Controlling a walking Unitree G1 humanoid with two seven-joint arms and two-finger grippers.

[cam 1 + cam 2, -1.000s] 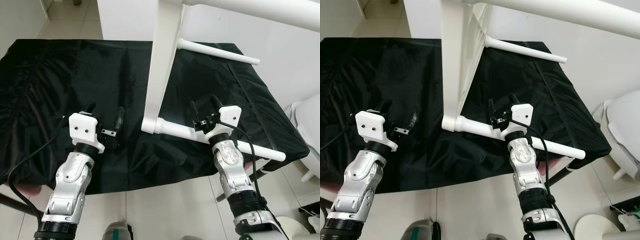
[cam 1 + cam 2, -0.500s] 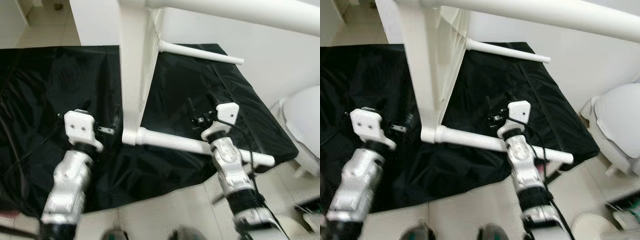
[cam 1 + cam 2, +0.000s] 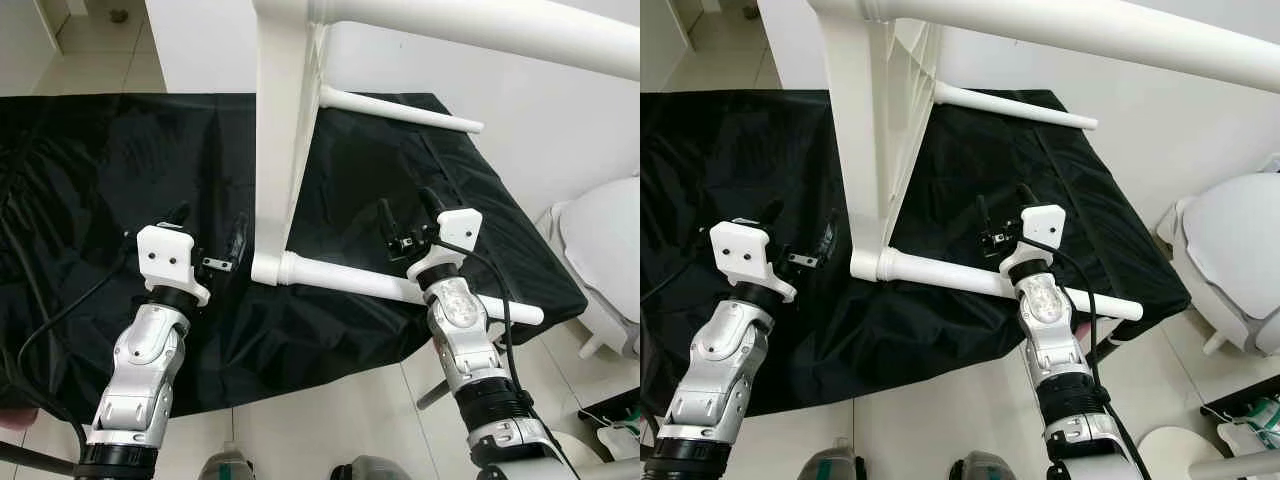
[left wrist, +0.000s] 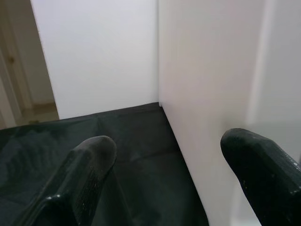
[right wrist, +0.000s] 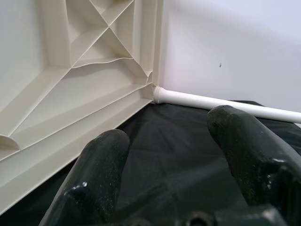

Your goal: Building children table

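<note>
The white children's table stands on its edge on a black cloth (image 3: 100, 160). Its top panel (image 3: 280, 150) is upright, and its ribbed underside (image 5: 70, 70) faces my right side. One round leg (image 3: 400, 285) runs low along the cloth toward the right, another leg (image 3: 400, 108) lies farther back, and a third leg (image 3: 480, 25) crosses overhead. My left gripper (image 3: 210, 225) hovers open just left of the panel's lower corner, the panel's smooth face (image 4: 207, 94) in front of its fingers. My right gripper (image 3: 408, 210) hovers open right above the low leg, holding nothing.
The cloth-covered surface ends under my forearms, with tiled floor (image 3: 330, 430) below. A white wall (image 3: 560, 130) stands close on the right. A white rounded fixture (image 3: 600, 250) sits on the floor at the far right.
The whole picture has shifted, so the camera has moved. Both grippers stay open and have shifted to the right relative to the table; nothing was grasped.
</note>
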